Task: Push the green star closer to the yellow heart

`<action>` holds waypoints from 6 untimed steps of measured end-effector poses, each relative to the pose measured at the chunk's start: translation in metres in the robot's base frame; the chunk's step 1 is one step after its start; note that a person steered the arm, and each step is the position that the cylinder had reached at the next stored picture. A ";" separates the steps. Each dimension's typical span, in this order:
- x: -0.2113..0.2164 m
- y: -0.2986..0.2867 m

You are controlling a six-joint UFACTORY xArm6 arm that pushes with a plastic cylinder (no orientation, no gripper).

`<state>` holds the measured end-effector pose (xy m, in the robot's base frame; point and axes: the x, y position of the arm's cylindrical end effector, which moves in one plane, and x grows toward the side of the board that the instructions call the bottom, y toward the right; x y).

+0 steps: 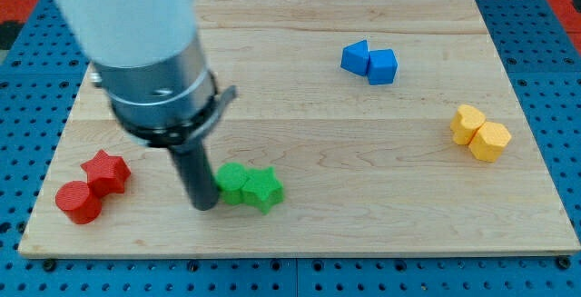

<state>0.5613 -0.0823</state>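
The green star (264, 190) lies near the view's bottom, left of centre, touching a second green block (232, 183) on its left. My tip (205, 206) rests on the board just left of that second green block, touching or almost touching it. Two yellow blocks sit together at the view's right: one with a notched top that looks like the heart (467, 123), and an angular one (491, 142) just below and right of it. The green star is far to the left of them.
A red star (106, 171) and a red cylinder (79, 202) sit at the lower left. Two blue blocks (356, 57) (383, 66) touch near the top, right of centre. The arm's body (145, 52) hides the upper left of the wooden board (363, 206).
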 end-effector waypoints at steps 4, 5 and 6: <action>0.027 0.042; 0.049 0.038; 0.042 0.037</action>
<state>0.6032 -0.0453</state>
